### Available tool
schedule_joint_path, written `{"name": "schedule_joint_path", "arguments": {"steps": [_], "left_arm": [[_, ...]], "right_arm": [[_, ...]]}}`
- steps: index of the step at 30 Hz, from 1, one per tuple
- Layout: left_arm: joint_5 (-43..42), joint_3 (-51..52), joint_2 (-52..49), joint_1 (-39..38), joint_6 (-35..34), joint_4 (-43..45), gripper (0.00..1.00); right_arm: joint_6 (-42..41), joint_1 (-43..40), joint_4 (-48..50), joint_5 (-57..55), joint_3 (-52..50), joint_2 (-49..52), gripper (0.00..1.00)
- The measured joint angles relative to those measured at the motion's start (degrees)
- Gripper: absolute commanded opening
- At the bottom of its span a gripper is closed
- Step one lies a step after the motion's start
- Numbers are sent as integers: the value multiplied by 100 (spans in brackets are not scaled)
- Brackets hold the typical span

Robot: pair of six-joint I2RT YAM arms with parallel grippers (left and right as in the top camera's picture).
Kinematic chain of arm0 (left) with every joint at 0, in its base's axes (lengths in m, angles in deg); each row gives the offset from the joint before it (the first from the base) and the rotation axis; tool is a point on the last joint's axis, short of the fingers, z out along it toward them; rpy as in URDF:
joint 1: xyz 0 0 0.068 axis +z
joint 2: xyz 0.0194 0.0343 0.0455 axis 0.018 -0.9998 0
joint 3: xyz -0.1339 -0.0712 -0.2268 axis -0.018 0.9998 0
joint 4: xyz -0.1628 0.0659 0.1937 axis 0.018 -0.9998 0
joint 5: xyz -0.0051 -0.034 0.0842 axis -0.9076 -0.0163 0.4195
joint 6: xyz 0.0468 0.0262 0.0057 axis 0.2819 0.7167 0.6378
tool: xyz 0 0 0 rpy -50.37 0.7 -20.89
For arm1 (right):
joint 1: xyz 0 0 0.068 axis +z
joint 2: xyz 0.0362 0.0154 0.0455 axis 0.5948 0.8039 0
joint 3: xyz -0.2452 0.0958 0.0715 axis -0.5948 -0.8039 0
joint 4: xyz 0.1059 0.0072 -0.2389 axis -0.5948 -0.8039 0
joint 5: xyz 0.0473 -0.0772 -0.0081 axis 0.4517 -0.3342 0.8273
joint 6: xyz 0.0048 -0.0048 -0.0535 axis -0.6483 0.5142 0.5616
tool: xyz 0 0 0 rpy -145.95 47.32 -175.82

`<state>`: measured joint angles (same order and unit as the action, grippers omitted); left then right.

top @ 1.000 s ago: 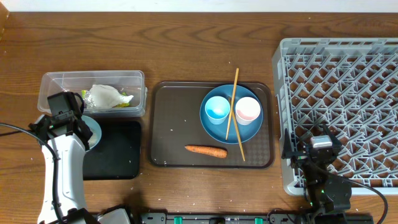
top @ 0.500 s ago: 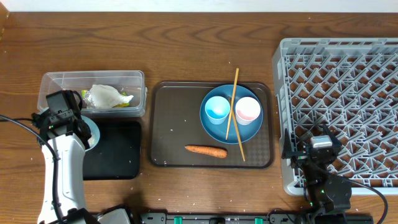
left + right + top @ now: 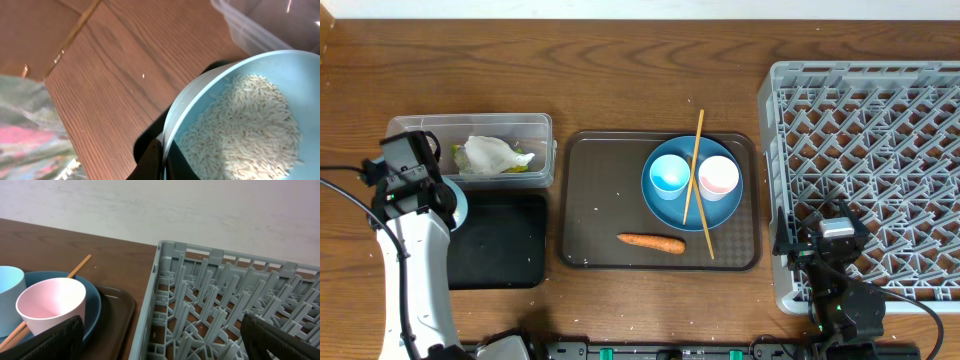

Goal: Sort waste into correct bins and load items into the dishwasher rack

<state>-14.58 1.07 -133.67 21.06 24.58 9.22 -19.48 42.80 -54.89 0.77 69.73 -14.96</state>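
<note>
- The left pincer (image 3: 162, 156) is clamped on the rim of the pale blue bowl (image 3: 260, 62), which holds rice (image 3: 245, 125), over the black tray (image 3: 505, 250).
- The right pincer (image 3: 165, 347) is spread wide and empty, beside the grey rack (image 3: 840, 68).
- A green-yellow label is seen on the wrapper (image 3: 490, 155) in the clear tub (image 3: 470, 122); its lettering cannot be read.
- A wood-grain table (image 3: 620, 60) and a pale wall (image 3: 200, 210) are shown.
- The carrot (image 3: 650, 241) is seen on the brown serving tray (image 3: 600, 190).

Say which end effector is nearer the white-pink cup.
Right. The right end effector is at the tray-side edge of the dishwasher rack, near the white-pink cup; the left end effector grips the rice bowl beyond the serving tray.
</note>
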Motion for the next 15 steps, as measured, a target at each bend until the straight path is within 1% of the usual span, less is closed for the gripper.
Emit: {"name": "schedule_joint_path", "arguments": {"steps": [7, 11, 15], "left_arm": [[72, -57, 173, 0, 466, -17, 6], [46, -57, 275, -24, 525, -39, 6], [-221, -57, 330, -136, 592, -74, 6]], "right_arm": [[0, 0, 0, 0, 0, 0, 99], [0, 0, 0, 0, 0, 0, 99], [0, 0, 0, 0, 0, 0, 99]]}}
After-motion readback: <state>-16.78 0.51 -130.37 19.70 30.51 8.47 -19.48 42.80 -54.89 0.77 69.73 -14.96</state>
